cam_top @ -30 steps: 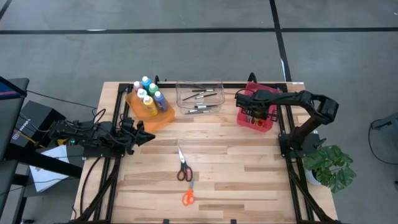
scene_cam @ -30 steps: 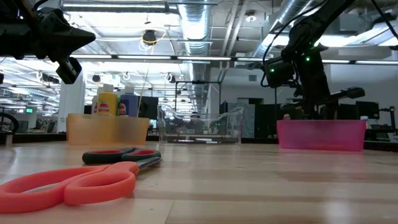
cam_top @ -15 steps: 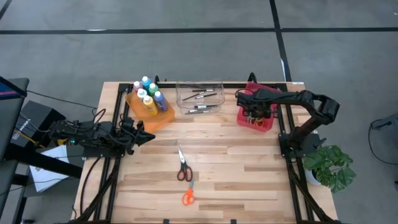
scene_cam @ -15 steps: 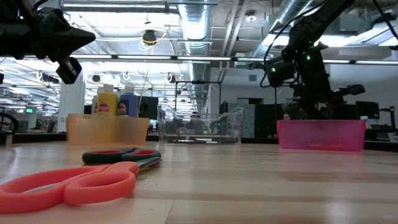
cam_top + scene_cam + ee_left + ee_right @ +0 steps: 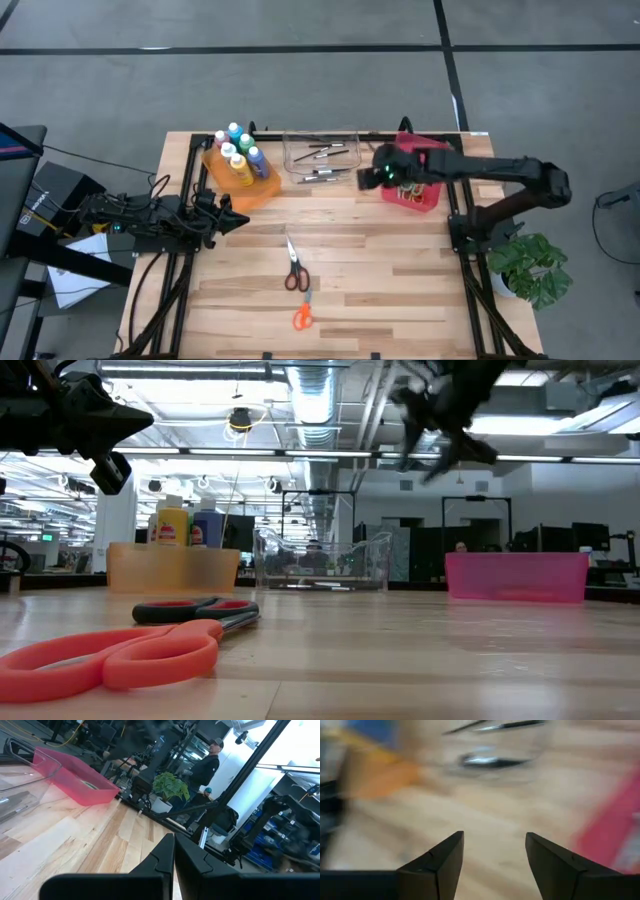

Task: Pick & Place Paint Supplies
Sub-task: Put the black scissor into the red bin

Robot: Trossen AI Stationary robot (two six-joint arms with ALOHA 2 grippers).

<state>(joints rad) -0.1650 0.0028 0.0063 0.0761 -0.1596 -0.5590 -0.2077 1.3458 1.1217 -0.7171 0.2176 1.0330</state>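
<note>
Two pairs of scissors lie flat on the table: a red-handled pair (image 5: 294, 268) in the middle and an orange-handled pair (image 5: 302, 315) nearer the front edge. Small paint bottles (image 5: 238, 154) stand in the orange bin (image 5: 240, 178). Thin brushes (image 5: 322, 152) lie in the clear bin (image 5: 322, 158). My right gripper (image 5: 494, 851) hangs open and holds nothing, above the table between the clear bin and the red bin (image 5: 412, 170). My left gripper (image 5: 174, 851) is shut at the table's left side, near the orange bin.
A potted plant (image 5: 532, 266) stands off the table's right edge. Dark frame rails (image 5: 470, 290) run along the table's left and right sides. A person (image 5: 206, 765) stands in the room beyond the table. Bare wood (image 5: 390, 270) lies right of the scissors.
My right gripper has opened over the red bin, risen, and swung toward the table's left, out past the bin's left edge toward the clear bin. The scissors on the table have not moved.
</note>
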